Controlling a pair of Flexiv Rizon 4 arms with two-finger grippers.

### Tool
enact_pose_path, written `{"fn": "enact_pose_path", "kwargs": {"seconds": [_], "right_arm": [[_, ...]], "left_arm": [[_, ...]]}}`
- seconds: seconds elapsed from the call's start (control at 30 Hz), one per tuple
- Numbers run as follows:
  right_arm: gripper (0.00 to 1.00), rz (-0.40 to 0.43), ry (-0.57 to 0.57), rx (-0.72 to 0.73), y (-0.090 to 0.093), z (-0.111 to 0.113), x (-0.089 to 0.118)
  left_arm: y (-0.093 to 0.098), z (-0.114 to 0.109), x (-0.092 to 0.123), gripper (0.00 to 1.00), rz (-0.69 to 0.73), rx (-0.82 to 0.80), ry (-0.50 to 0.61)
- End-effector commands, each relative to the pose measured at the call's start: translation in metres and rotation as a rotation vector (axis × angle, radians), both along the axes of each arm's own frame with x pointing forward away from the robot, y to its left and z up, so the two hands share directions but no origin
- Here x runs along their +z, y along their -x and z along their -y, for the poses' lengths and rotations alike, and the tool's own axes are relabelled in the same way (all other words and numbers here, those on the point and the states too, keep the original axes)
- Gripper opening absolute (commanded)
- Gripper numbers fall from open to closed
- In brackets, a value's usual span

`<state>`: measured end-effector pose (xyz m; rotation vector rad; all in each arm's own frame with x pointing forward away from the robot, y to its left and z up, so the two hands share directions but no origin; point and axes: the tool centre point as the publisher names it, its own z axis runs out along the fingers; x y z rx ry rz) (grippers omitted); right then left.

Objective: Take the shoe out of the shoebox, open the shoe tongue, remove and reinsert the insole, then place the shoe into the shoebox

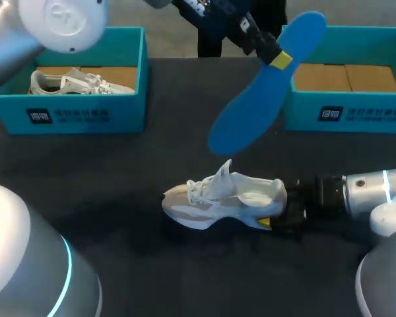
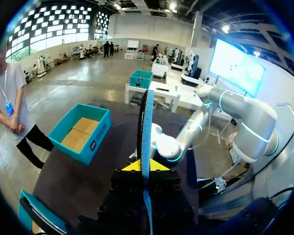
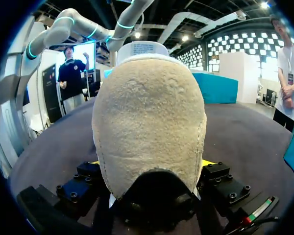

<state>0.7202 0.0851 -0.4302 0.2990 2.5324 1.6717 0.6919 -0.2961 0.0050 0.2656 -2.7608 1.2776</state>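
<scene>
Heel-clamped in our right pincer [image 1: 276, 206] at lower centre, the shoe [image 1: 218, 198] is braced; our left pincer [image 1: 280, 58], pinching the blue insole [image 1: 264, 99] upper right, should feed it toe-first.

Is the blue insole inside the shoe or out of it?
Out. The left claw holds the blue insole in the air, apart from the white shoe on the table.

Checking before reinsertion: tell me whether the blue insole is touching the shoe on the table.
Apart. In the head view the insole, held aloft by the left gripper, stops short of the shoe with a strip of dark table showing between them.
</scene>
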Motion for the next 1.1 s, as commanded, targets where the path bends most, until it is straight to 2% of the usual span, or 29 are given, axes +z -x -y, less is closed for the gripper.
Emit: {"fn": "enact_pose_path", "kwargs": {"seconds": [0.03, 0.23, 0.47, 0.6, 0.73, 0.83, 1.1], "right_arm": [[0.00, -0.001, 0.004, -0.001, 0.000, -0.001, 0.000], [0.00, -0.001, 0.004, -0.001, 0.000, -0.001, 0.000], [0.00, -0.001, 0.004, -0.001, 0.000, -0.001, 0.000], [0.00, -0.001, 0.004, -0.001, 0.000, -0.001, 0.000], [0.00, -0.001, 0.004, -0.001, 0.000, -0.001, 0.000], [0.00, -0.001, 0.004, -0.001, 0.000, -0.001, 0.000], [0.00, -0.001, 0.004, -0.001, 0.000, -0.001, 0.000]], "left_arm": [[0.000, -0.002, -0.003, 0.00, 0.001, 0.000, 0.026], [0.000, -0.002, -0.003, 0.00, 0.001, 0.000, 0.026], [0.018, -0.011, 0.027, 0.00, -0.047, -0.036, 0.186], [0.033, -0.011, 0.036, 0.00, -0.058, -0.061, 0.257], [0.039, -0.008, 0.046, 0.00, -0.059, -0.072, 0.309], [0.047, -0.006, 0.059, 0.00, -0.053, -0.081, 0.363], [0.060, -0.004, 0.102, 0.00, -0.170, -0.131, 0.471]]}}
